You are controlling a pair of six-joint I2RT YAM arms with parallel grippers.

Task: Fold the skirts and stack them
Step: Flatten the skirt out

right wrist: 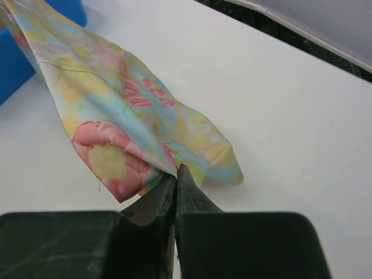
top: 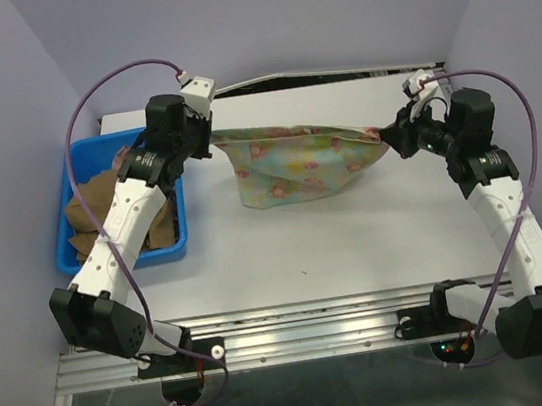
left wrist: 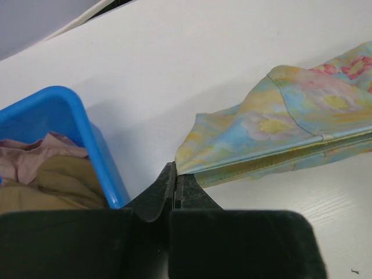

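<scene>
While the floral skirt (top: 296,164) hangs stretched between the two arms, the overhead view puts it just to the right of the blue bin (top: 61,238). Its top edge is pulled into a taut line and its belly sags toward the white counter (top: 337,244); I cannot tell whether the cloth touches the surface. The left pincer (top: 210,143) is clamped on the skirt corner nearest the bin, and the right pincer (top: 383,134) is clamped on the corner farthest from it. Inside the bin lies the brown skirt (top: 86,214), crumpled and partly hidden by the left arm.

From the left wrist, the two fingers are pressed together with the skirt's seamed corner pinched between their tips. The cloth fans out away from the bin. The bin's rounded corner sits just beside the fingers, and within it the pink skirt (left wrist: 29,160) is bunched against the brown one.

From the right wrist, the fingers are likewise together, gripping a folded point of the flowered cloth. The skirt runs off in a twisted band toward the bin, whose blue side shows at the far end.
</scene>
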